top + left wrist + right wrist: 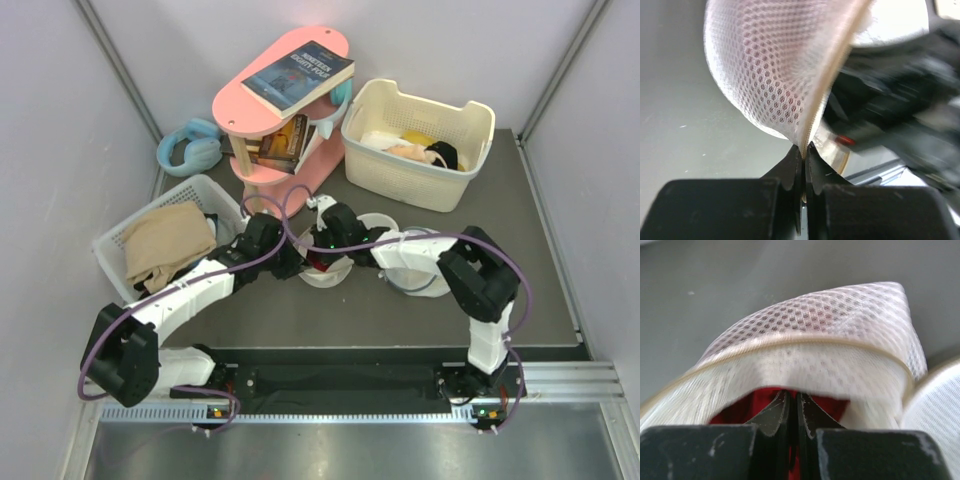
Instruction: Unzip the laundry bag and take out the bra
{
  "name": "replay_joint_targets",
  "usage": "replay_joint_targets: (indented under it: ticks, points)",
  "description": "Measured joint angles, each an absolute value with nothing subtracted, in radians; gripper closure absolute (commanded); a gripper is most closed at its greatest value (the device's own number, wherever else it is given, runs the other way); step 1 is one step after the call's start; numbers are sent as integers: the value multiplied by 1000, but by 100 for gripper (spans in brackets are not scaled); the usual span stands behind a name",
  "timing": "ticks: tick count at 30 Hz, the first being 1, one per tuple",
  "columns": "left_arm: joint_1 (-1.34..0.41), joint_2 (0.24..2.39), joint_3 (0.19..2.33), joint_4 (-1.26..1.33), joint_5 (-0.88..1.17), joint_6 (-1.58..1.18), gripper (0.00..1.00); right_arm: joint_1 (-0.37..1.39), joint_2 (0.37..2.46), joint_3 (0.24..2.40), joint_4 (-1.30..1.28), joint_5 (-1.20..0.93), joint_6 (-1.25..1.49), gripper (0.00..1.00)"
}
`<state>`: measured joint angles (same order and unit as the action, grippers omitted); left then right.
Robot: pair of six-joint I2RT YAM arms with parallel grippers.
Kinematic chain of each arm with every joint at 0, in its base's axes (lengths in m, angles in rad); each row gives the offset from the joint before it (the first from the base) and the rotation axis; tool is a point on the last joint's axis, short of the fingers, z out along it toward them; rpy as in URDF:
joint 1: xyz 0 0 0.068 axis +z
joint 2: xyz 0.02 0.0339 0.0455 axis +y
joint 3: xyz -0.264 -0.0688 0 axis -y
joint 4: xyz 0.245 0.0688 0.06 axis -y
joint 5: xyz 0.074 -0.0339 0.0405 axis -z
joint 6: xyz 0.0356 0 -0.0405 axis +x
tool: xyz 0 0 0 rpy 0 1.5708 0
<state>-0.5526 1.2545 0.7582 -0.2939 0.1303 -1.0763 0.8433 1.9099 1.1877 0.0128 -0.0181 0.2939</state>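
right wrist view: right gripper (792, 399) pinches the bra (759, 401) inside the laundry bag (830, 320) mouth; left gripper (803, 150) clamps its zipper rim.

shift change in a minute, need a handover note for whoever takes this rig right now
Left pincer: shut on the zip edge of the laundry bag.
Right pincer: shut, tips inside the bag's mouth, apparently pinching the bra.
Where: the bag sits at the centre of the top view, and the bra is inside it, showing red through the opening.
Done: the bag is unzipped and gaping.
Left: draw the bra out, clear of the bag.
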Motion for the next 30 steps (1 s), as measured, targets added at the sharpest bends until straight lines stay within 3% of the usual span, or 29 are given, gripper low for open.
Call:
replay_joint_targets:
  ticks: [11, 30]
  points:
    - [-537, 1263, 783, -346, 84, -1076, 100, 728, 1567, 1087, 17, -187, 354, 100]
    - [-497, 1324, 834, -368, 86, -1060, 100, 671, 1430, 994, 33, -431, 429, 100]
